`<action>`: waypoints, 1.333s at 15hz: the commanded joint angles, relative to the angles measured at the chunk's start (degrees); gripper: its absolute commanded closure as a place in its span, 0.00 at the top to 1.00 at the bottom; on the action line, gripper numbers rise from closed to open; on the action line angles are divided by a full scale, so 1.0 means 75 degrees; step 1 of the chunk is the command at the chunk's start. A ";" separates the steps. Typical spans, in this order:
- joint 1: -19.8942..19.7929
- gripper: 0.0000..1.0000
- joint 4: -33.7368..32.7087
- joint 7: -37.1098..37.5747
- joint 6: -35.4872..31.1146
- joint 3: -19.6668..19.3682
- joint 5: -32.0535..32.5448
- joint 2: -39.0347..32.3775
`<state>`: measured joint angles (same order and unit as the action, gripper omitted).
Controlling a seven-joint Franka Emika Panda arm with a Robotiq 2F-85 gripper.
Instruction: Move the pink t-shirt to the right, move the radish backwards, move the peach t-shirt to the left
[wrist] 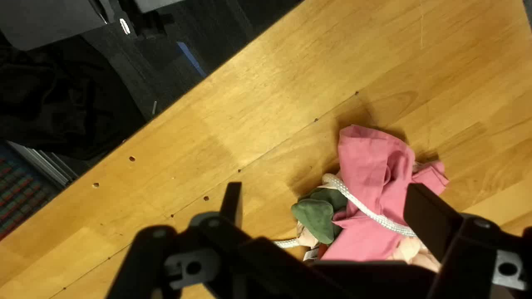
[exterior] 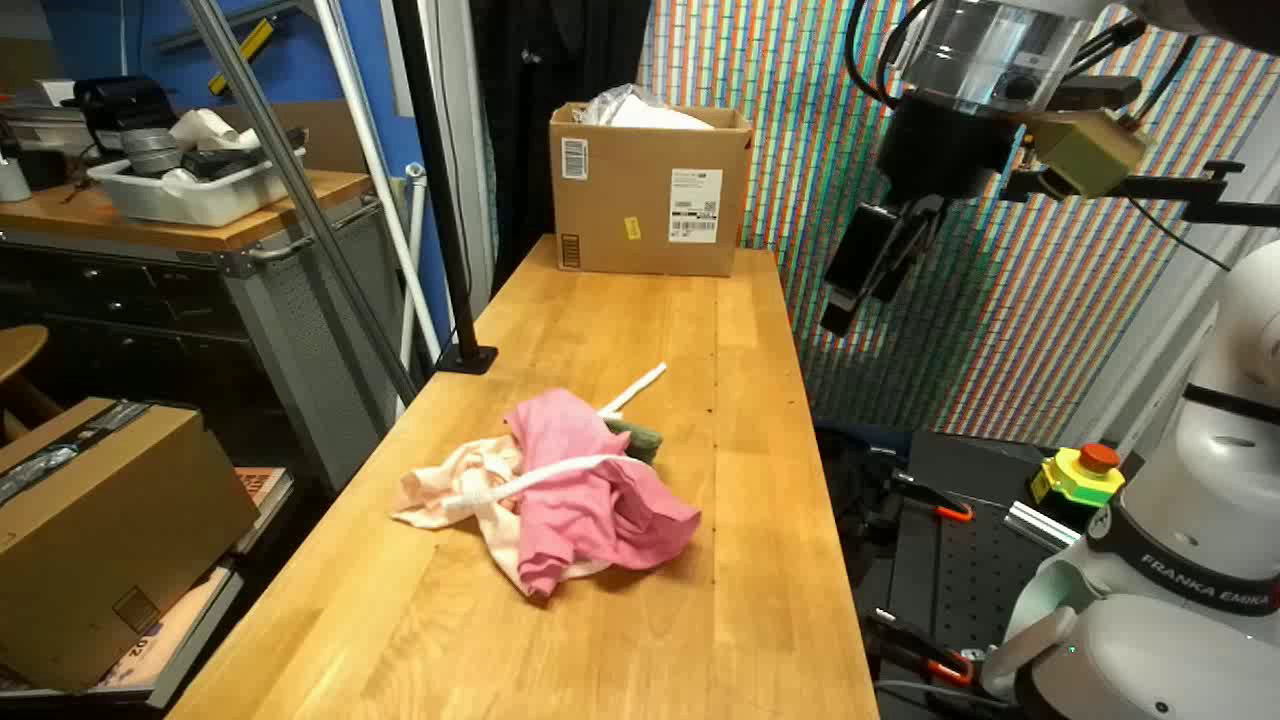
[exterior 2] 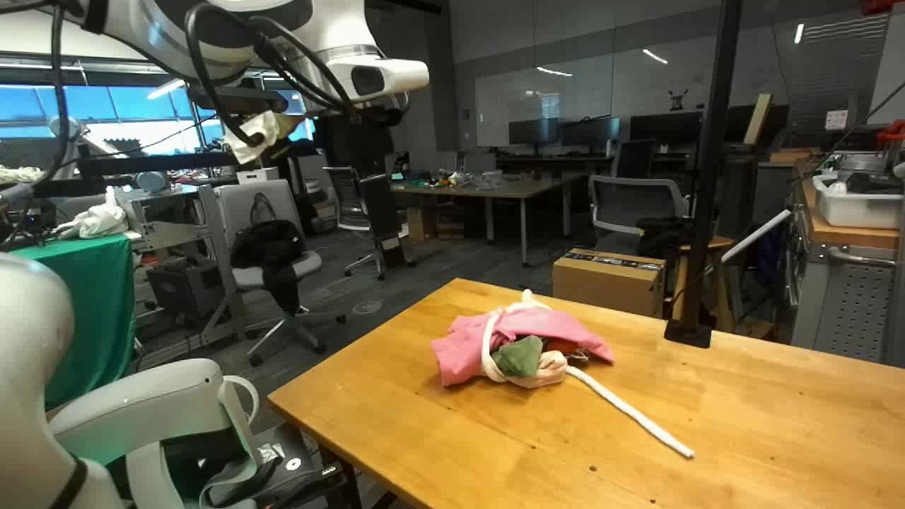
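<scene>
Your pink shirt point(exterior: 565, 510) lies crumpled over the peach shirt point(exterior: 430, 485), whose pale cloth comes out mostly on the left in an exterior view. The pink one shows no clear long axis, but one loose corner of it points to the right, on the side of the arm point(exterior: 1170, 500). The white cord point(wrist: 361, 207) crosses the pink cloth and touches it. On the far side, the radish point(wrist: 316, 216) is just beside this cloth and seems to touch it; you see mainly its green leaves, because its red body is nearly all hidden. All of this rests on the table point(exterior: 770, 620).

The claw point(wrist: 325, 187) is released, its jaws wide apart and nothing held. It hangs high, on the far and right side of the shirts, so the pink shirt lies below it, to the left and nearer. In the wrist view the leaves appear between the two jaws, and the pink cloth closer to the right one.

I judge that the first step, the pink shirt to the right, is not yet begun. Your claw should probably go down, left and near, to take that loose corner. Short of this, it may catch the leaves or cord instead.
</scene>
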<state>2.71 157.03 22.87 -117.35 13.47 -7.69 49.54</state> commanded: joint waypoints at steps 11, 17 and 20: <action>-0.0052 1.00 -0.0103 -0.0023 -0.0110 0.0058 0.0133 -0.0222; 0.0088 1.00 -0.0439 -0.0403 -0.0498 0.0035 0.0121 -0.1419; 0.0199 1.00 -0.0534 -0.0535 -0.1275 0.0076 0.0104 -0.2088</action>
<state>3.14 155.75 19.92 -122.13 13.82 -7.18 40.05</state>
